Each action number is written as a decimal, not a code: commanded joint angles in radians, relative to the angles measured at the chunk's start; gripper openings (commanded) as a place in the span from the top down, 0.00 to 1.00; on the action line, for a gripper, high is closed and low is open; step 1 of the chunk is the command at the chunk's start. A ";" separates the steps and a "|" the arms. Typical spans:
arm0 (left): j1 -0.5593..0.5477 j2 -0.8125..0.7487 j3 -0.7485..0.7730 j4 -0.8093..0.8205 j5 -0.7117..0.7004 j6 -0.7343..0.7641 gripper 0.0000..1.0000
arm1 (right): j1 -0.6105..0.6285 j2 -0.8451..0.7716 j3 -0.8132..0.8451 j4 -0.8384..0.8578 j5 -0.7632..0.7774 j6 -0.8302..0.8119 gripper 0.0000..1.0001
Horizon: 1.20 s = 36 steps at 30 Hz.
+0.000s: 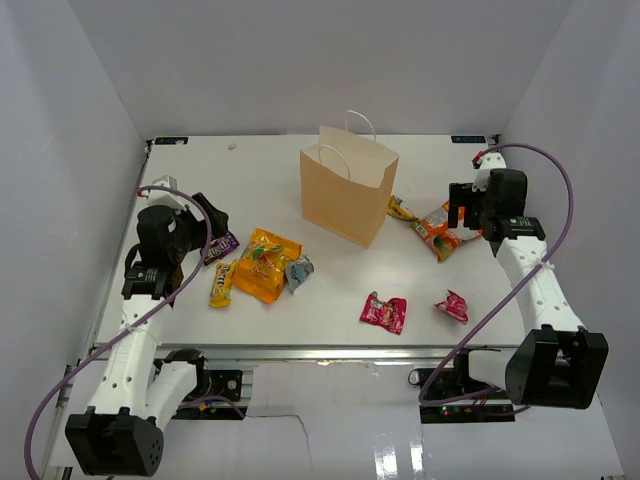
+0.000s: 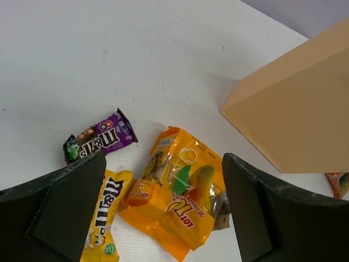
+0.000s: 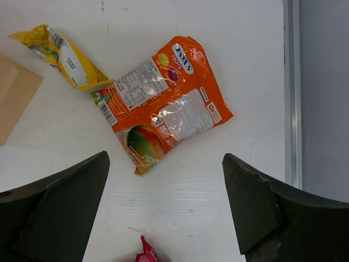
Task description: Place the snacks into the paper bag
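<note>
1. Position of the paper bag (image 1: 348, 195): it is stood upright at the far middle of the white table (image 1: 330, 285), handles up.
2. The left gripper (image 2: 163, 161) is held above the left cluster with its fingers spread wide, and nothing is gripped between them.
3. Below it, the purple wrapper (image 2: 101, 137) is seen furthest left, with the yellow bar (image 2: 106, 218) just beside it on the near side. The large orange bag is laid to the right, and the grey-blue pack (image 1: 298, 268) is laid against its right edge.
4. The right gripper (image 3: 164, 158) is likewise held open and empty above the orange-green bag (image 3: 163, 112), which is laid flat to the right of the paper bag.
5. A small yellow packet (image 3: 62, 52) is seen touching that bag's corner, just beside the paper bag.
6. Two red/pink packs (image 1: 384, 312) are laid apart at the near right.
</note>
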 commanded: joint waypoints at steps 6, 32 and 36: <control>0.000 -0.057 -0.066 0.003 0.063 -0.042 0.02 | 0.011 -0.025 0.075 -0.332 -0.606 -0.629 0.10; 0.000 -0.133 -0.162 -0.037 0.164 -0.117 0.02 | 0.059 0.157 -0.093 -0.648 -0.358 -0.879 0.00; 0.000 -0.116 -0.164 -0.035 0.176 -0.118 0.02 | 0.094 0.116 -0.168 -0.610 -0.300 -0.842 0.00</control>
